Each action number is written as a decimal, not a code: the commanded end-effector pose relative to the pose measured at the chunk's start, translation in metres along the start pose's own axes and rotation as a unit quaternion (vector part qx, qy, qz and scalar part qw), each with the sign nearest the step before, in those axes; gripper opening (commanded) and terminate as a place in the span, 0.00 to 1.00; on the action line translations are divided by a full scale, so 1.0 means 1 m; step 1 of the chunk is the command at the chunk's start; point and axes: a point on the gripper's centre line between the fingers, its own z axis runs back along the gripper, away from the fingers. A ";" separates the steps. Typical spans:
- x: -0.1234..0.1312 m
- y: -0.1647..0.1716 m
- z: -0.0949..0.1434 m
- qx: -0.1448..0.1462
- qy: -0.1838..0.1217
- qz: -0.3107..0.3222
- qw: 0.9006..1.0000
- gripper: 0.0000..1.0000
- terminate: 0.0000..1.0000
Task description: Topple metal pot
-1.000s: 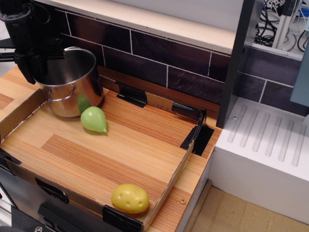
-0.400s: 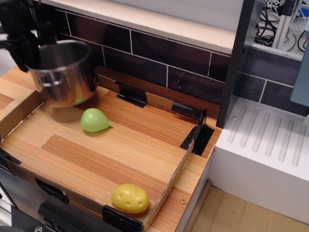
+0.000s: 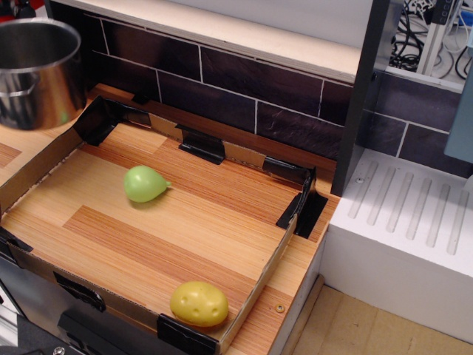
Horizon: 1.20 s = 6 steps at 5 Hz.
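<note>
The metal pot (image 3: 37, 74) is shiny steel with a wire loop handle. It hangs upright at the far top left, above the wooden counter just outside the tray's back left corner, and the frame edge cuts it off. Only a dark sliver of my gripper (image 3: 18, 9) shows at the top left edge above the pot's rim. Its fingers are out of view. The pot stays off the surface, so the gripper holds it by the rim.
A cardboard-walled wooden tray (image 3: 44, 159) fills the counter. A green toy pear (image 3: 143, 183) lies in its left middle and a yellow toy potato (image 3: 199, 303) at its front right corner. A dark tiled wall (image 3: 244, 89) stands behind and a white drainer (image 3: 406, 222) to the right.
The pot has been lifted out of the tray's back left corner and carried up and to the left. The gripper went with it, almost out of frame. The green pear shifted slightly.
</note>
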 end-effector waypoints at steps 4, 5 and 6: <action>-0.094 -0.135 0.038 0.157 -0.145 -0.038 0.976 0.00 0.00; -0.104 -0.154 0.025 0.205 -0.176 -0.045 0.962 0.00 0.00; -0.104 -0.162 0.003 0.264 -0.224 -0.045 0.937 0.00 0.00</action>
